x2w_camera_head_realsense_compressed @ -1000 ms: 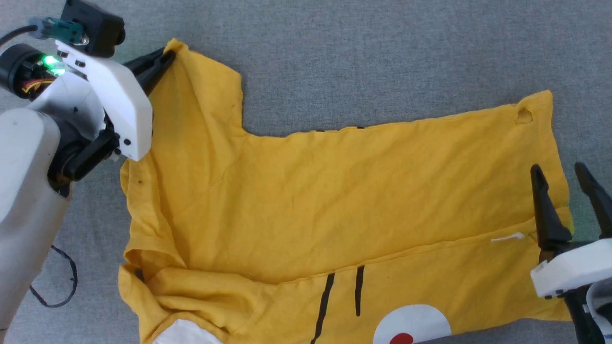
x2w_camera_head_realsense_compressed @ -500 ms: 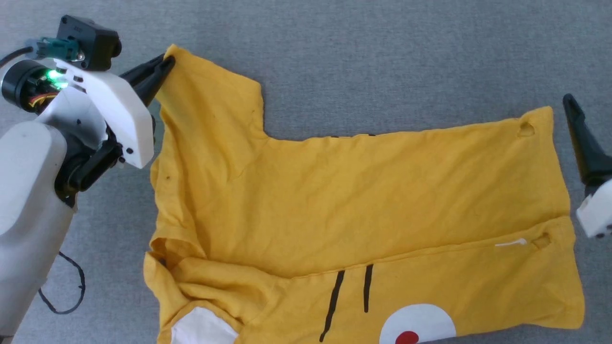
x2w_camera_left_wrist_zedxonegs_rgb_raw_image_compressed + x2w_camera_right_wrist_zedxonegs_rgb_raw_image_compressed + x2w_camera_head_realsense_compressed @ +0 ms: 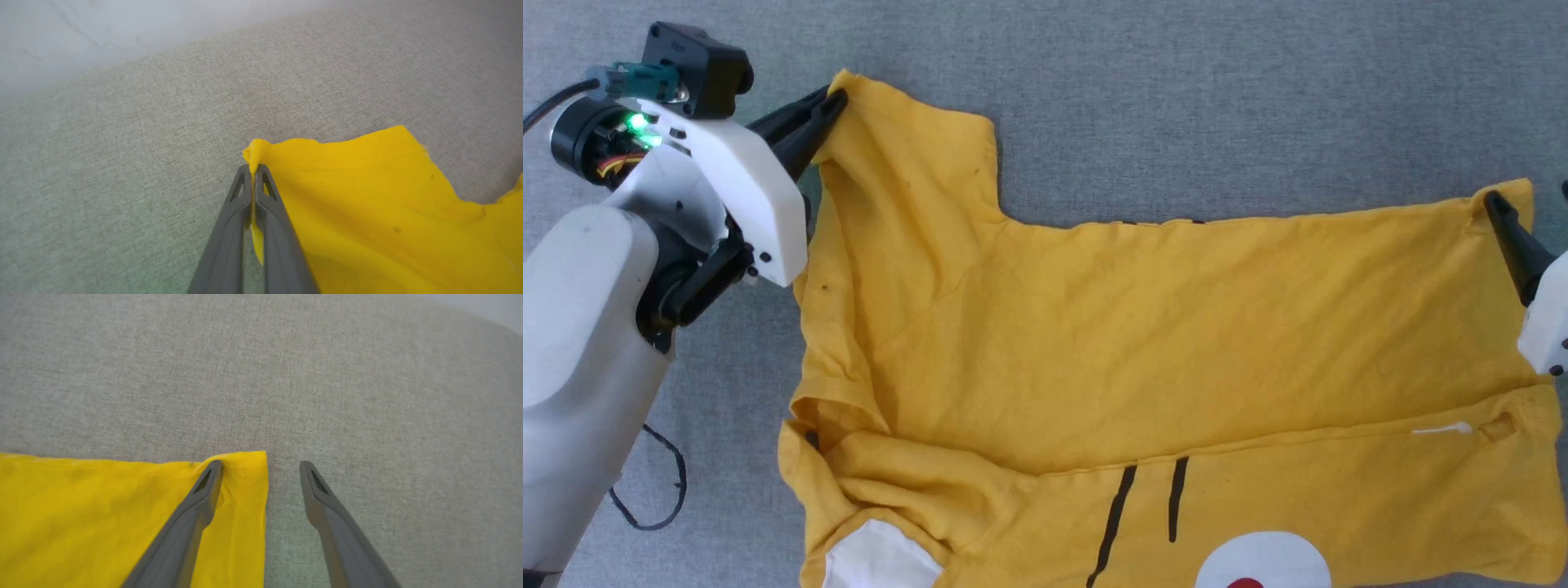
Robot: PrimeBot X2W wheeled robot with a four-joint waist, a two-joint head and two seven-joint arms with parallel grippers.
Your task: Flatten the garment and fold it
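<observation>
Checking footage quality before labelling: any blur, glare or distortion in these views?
Head view: sharp, even light on the shirt, no glare. Left wrist view: pale background hazy. Right wrist view: far edge of the grey surface bows, wide-angle distortion.

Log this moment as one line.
left end effector: shut on shirt sleeve corner | right end effector: open, astride hem corner

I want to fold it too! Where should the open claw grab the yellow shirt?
Probably the far hem corner of the garment, coming in from its outer side edge. The corner lies flat and free there, the open right gripper straddles that edge, and the left gripper pins the sleeve tip opposite.
</observation>
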